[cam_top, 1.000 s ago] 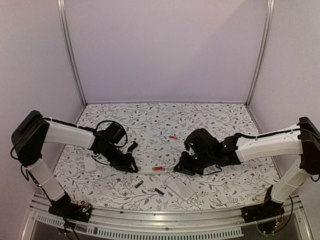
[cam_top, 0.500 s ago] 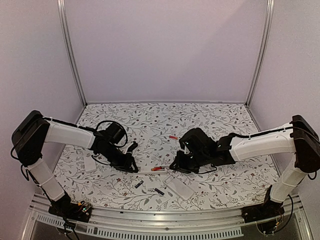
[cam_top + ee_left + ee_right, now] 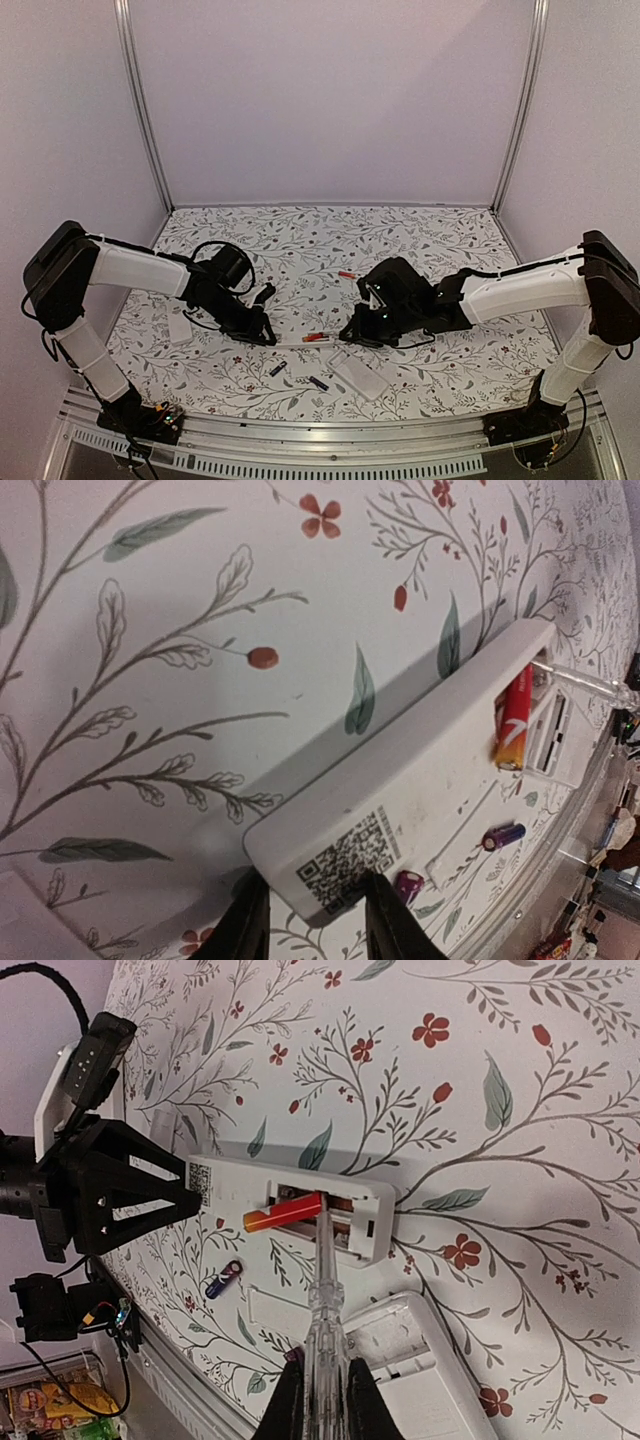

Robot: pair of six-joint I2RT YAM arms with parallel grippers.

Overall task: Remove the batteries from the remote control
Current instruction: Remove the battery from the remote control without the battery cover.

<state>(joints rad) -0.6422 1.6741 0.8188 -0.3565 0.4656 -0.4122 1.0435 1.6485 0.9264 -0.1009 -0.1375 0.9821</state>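
The white remote control (image 3: 400,780) lies back-up on the floral table with its battery bay open. My left gripper (image 3: 315,922) is shut on its QR-code end, one finger on each long side. A red-and-gold battery (image 3: 283,1213) sits tilted in the bay, one end raised over the edge. My right gripper (image 3: 318,1375) is shut on a clear stick tool (image 3: 325,1300), whose tip touches that battery's red end. In the top view the left gripper (image 3: 256,326) and the right gripper (image 3: 358,335) face each other across the remote (image 3: 288,342).
A second white remote (image 3: 440,1380) lies just right of the tool, a loose battery cover (image 3: 280,1315) beside it. Two dark purple batteries (image 3: 277,369) (image 3: 318,382) lie near the front edge. A red battery (image 3: 346,274) rests farther back. A white flat piece (image 3: 178,327) lies at the left.
My right arm has shifted a little left toward the remote, bringing the tool tip against the red battery. The left arm and the remote have not moved.
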